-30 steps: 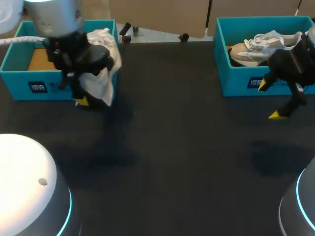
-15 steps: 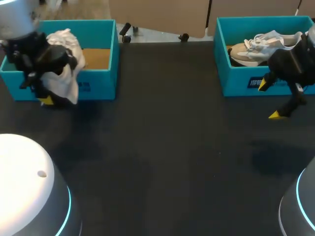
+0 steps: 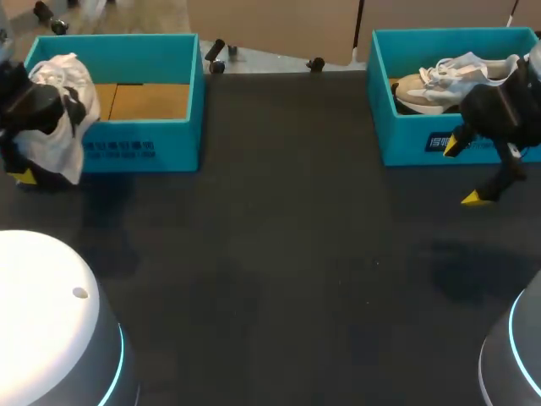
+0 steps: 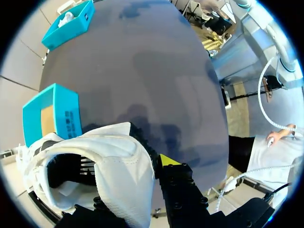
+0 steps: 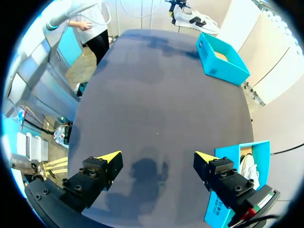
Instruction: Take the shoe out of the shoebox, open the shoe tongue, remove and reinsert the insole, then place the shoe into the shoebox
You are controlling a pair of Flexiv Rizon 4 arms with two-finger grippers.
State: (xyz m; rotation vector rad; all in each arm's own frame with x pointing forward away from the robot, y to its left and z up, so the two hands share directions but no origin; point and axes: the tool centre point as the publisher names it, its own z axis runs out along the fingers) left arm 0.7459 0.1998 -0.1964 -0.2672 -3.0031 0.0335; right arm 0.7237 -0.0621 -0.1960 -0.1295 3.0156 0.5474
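A white shoe (image 3: 57, 118) hangs off the table at the far left, in front of the left corner of the empty teal shoebox (image 3: 127, 150). My left gripper (image 3: 30, 169) is shut on it. In the left wrist view the shoe's (image 4: 111, 166) opening faces the camera, one yellow fingertip (image 4: 167, 160) shows beside it and the other is hidden behind the shoe. My right gripper (image 3: 467, 172) stands open in front of the right teal shoebox (image 3: 406, 144), which holds a beige and white shoe (image 3: 439, 78). Nothing is between its fingers (image 5: 156, 156).
The dark tabletop (image 3: 279, 254) stretches between the two boxes. The left shoebox (image 5: 222, 61) lies far to the left of the right gripper, the right shoebox (image 5: 228, 159) close beside it. Small black fittings (image 3: 314, 63) sit at the table's back edge.
My left arm has carried the white shoe to the left, from in front of the left box's right end to its left corner. The right arm has not moved.
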